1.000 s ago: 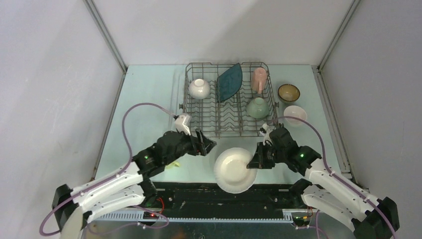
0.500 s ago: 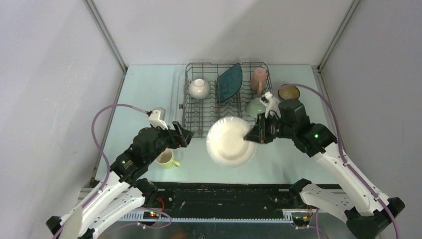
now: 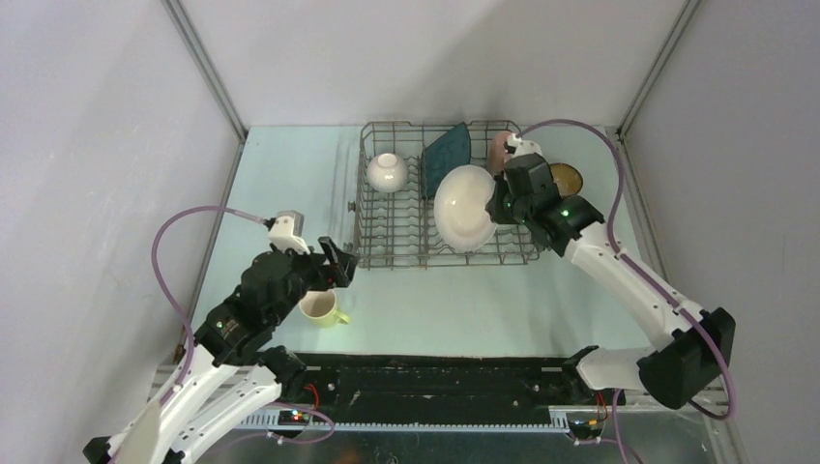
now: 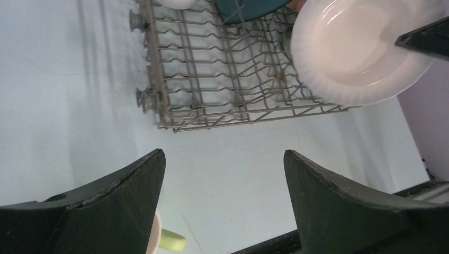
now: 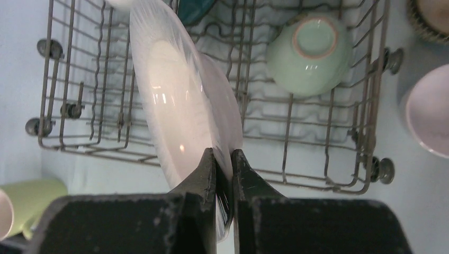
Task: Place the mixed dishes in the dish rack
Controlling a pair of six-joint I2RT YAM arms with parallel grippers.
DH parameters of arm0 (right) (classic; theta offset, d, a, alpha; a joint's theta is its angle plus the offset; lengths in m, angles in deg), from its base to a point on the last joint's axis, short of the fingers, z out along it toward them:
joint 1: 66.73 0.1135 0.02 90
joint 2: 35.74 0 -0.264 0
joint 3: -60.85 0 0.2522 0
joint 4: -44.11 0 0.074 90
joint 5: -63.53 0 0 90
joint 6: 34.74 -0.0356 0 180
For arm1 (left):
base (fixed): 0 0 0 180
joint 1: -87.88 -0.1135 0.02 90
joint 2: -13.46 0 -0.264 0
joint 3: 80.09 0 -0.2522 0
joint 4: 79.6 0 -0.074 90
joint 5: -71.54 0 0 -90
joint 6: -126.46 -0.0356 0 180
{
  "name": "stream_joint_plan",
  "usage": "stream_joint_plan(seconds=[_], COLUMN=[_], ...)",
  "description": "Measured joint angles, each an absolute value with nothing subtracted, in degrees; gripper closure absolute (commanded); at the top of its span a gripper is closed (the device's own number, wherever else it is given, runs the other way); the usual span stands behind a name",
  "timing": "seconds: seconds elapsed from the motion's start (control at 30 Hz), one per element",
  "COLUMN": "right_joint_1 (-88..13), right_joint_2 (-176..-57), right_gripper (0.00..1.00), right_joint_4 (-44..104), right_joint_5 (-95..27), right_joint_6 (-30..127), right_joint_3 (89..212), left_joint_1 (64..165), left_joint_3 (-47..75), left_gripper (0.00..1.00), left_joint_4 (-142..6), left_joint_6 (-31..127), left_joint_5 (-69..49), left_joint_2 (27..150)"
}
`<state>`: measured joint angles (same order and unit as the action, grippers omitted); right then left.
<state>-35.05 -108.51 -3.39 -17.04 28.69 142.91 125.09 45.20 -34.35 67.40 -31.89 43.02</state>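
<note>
My right gripper [image 3: 498, 205] is shut on the rim of the white round plate [image 3: 465, 208] and holds it tilted on edge over the middle of the grey wire dish rack [image 3: 392, 242]. In the right wrist view the fingertips [image 5: 210, 159] pinch the plate [image 5: 174, 90] above the rack's tines [image 5: 317, 137]. The rack holds a white bowl [image 3: 386, 171], the teal square plate [image 3: 447, 158], a pink mug [image 3: 501, 145] and a pale green bowl [image 5: 310, 53]. My left gripper [image 3: 334, 263] is open and empty, above the yellow-green mug [image 3: 322, 307] on the table.
A brown bowl [image 3: 566, 177] sits right of the rack, partly behind my right arm. A white bowl [image 5: 429, 116] lies beside the rack's right side. The mug also shows in the left wrist view [image 4: 168, 241], as does the rack [image 4: 212, 79].
My right gripper has carried the white plate from the table's front up over the rack and tipped it on edge. My left arm has drawn back left, uncovering the yellow-green mug.
</note>
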Motion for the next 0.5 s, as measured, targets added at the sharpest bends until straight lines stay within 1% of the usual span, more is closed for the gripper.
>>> stream_joint_plan(seconds=[0.23,0.5], right_joint_1=[-30.87,-28.38], right_joint_2=[-117.34,-129.84], right_gripper=[1.00,1.00], right_joint_4=[-4.24,-8.96], right_joint_5=[-7.60,-5.65], right_joint_6=[30.94,30.59], right_joint_3=[154.40,166.36], left_joint_1=[125.07,125.07], left_joint_3=[43.02,39.83], left_gripper=[0.09,0.09], left_joint_4=[-29.50,-27.01], left_joint_6=[67.46,67.29], left_joint_5=[-35.26,-38.01], left_joint_2=[42.94,42.72])
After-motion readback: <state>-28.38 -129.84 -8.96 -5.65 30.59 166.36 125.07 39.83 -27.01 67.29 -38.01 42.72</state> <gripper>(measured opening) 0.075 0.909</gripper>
